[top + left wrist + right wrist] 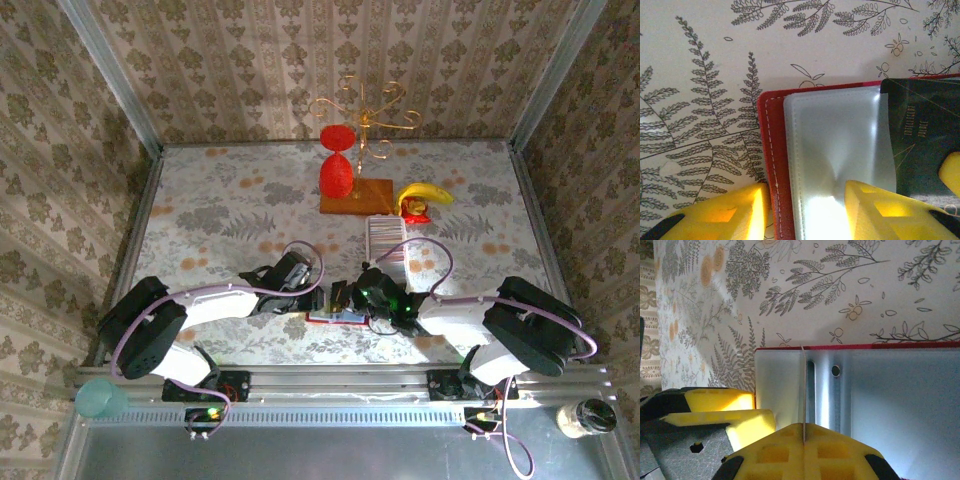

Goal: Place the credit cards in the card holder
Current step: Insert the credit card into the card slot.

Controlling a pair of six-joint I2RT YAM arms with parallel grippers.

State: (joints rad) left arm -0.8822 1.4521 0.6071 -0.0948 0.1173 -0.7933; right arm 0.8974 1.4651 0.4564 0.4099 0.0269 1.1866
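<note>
The red card holder [335,318] lies open on the table's near middle, between both grippers. My left gripper [807,215] stands open over its left part: one yellow finger [720,215] is beside the red stitched edge [772,165], the other rests on the pale clear sleeve [835,135]. My right gripper [804,440] is shut on a thin card [803,385], seen edge-on above the holder's pale blue inside [890,400]. In the left wrist view that card [920,135] looks dark green. The row of credit cards [385,240] lies just beyond the holder.
At the back stand a red goblet [337,165] and a gold wire stand [365,110] on a brown wooden board [356,196], with a banana [423,194] to its right. A teal cup [98,397] and a jar [585,417] sit below the table's near rail.
</note>
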